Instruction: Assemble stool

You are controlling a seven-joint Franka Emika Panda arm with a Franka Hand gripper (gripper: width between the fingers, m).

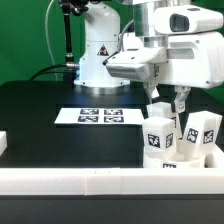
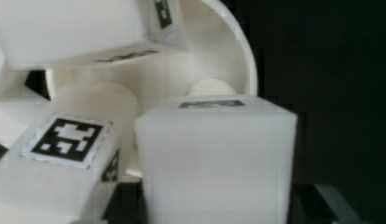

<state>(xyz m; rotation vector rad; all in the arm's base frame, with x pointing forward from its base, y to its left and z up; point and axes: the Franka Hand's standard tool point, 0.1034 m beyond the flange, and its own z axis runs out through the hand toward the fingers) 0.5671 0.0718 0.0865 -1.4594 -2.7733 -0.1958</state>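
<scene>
The stool's white legs stand and lean together at the exterior view's right, by the round seat disc [image 1: 186, 163]. One upright leg [image 1: 160, 136] and another [image 1: 201, 134] show black-and-white tags. My gripper [image 1: 168, 103] hangs right above them. In the wrist view my gripper [image 2: 225, 205] straddles a plain white leg [image 2: 216, 150]. A dark finger [image 2: 337, 205] stands a little off one side of the leg and the other finger [image 2: 122, 195] lies close to the opposite side. The jaws are open. A tagged leg [image 2: 65, 140] leans beside it, and the seat disc [image 2: 225, 50] curves behind.
The marker board [image 1: 100, 116] lies flat on the black table at mid-table. A long white border rail [image 1: 100, 180] runs along the near edge. The robot's base [image 1: 97, 50] stands at the back.
</scene>
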